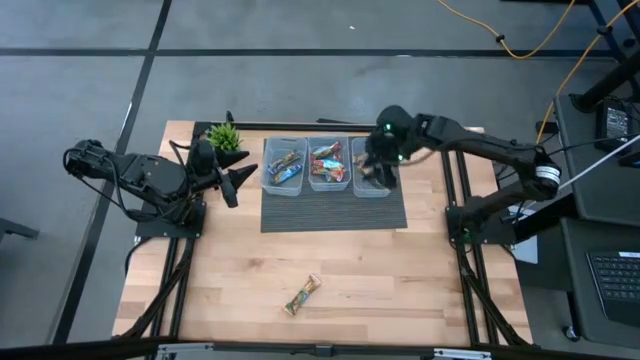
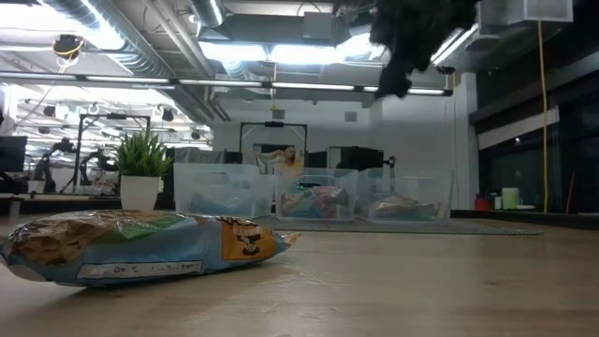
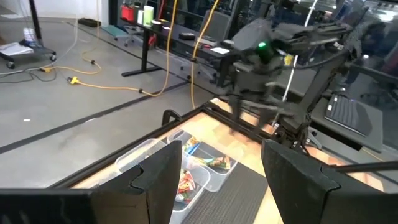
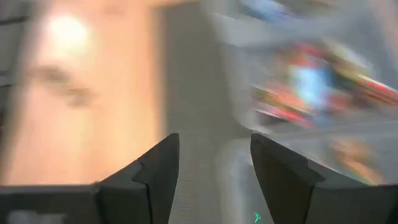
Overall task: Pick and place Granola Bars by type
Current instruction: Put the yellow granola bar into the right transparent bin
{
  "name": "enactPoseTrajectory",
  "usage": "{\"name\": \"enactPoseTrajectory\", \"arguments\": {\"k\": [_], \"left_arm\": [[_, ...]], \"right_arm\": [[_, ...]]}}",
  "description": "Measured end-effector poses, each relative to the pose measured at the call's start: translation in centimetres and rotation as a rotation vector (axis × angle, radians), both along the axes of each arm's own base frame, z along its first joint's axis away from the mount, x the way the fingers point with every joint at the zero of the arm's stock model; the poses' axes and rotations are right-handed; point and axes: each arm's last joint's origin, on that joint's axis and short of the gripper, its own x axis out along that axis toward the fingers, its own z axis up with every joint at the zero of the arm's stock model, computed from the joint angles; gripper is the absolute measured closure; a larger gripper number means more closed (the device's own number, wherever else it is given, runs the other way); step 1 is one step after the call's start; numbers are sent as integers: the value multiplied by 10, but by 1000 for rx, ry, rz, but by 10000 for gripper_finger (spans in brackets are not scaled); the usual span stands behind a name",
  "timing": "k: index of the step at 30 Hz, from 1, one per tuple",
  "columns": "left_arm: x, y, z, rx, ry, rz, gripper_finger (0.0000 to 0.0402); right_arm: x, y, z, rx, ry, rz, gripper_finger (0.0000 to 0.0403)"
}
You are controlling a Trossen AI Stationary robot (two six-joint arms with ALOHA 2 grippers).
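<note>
One granola bar (image 1: pixel 302 295) in a blue and tan wrapper lies flat on the bare wood near the table's near edge; it fills the foreground of the low view (image 2: pixel 140 245). Other bars lie sorted in three clear bins: left (image 1: pixel 284 167), middle (image 1: pixel 328 165), right (image 1: pixel 371 172). My right gripper (image 1: pixel 380 168) hovers above the right bin, high in the low view (image 2: pixel 412 47); its fingers stand open with nothing between them (image 4: pixel 214 155). My left gripper (image 1: pixel 240 178) waits open (image 3: pixel 221 174) at the mat's left edge, pointing toward the bins.
The bins stand in a row on a dark ribbed mat (image 1: pixel 334 210) at the table's far side. A small potted plant (image 1: pixel 225 137) sits at the far left beside the left arm. Bare wood spreads around the lone bar. Arm bases flank the table.
</note>
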Motion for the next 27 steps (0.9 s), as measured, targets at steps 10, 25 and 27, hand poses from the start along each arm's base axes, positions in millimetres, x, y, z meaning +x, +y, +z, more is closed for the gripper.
{"name": "enactPoseTrajectory", "arguments": {"k": [10, 25, 27], "left_arm": [[0, 0, -1, -1, 14, -22, 187], [1, -3, -2, -26, 24, -120, 187], [1, -3, -2, -25, 24, -122, 187]], "right_arm": [[25, 119, 27, -20, -224, 367, 225], [25, 193, 48, -72, -441, 438, 227], [26, 198, 50, -87, -474, 442, 225]]}}
